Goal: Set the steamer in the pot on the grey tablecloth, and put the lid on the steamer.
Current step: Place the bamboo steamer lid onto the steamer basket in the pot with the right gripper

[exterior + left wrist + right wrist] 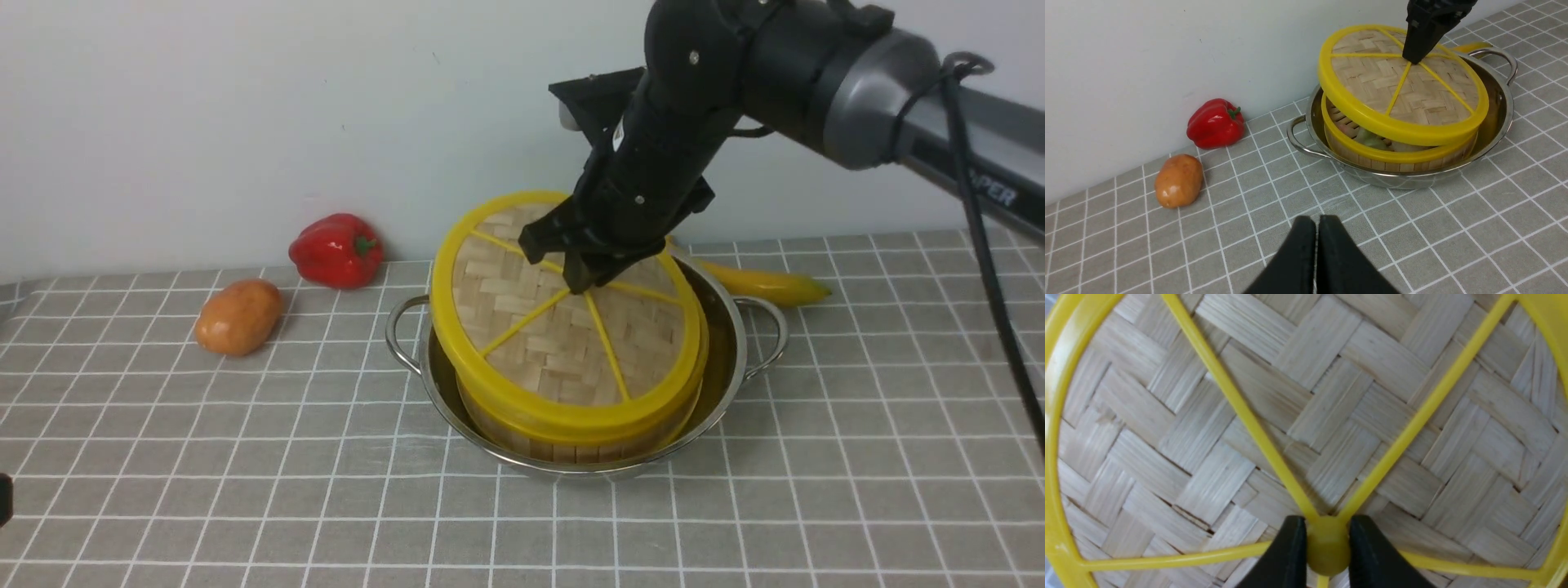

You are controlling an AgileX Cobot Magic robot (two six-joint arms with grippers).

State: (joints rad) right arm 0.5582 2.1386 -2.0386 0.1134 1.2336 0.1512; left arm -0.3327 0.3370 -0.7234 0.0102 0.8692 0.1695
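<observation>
The lid (563,327), a woven bamboo disc with a thick yellow rim and thin yellow spokes, hangs tilted over the steamer (1392,157), with a gap open on one side. The right gripper (1327,535) pinches its centre knob (1327,555). The steamer sits in the steel pot (727,359) on the grey tablecloth (816,449). The left gripper (1316,245) hovers nearby, closed and empty.
</observation>
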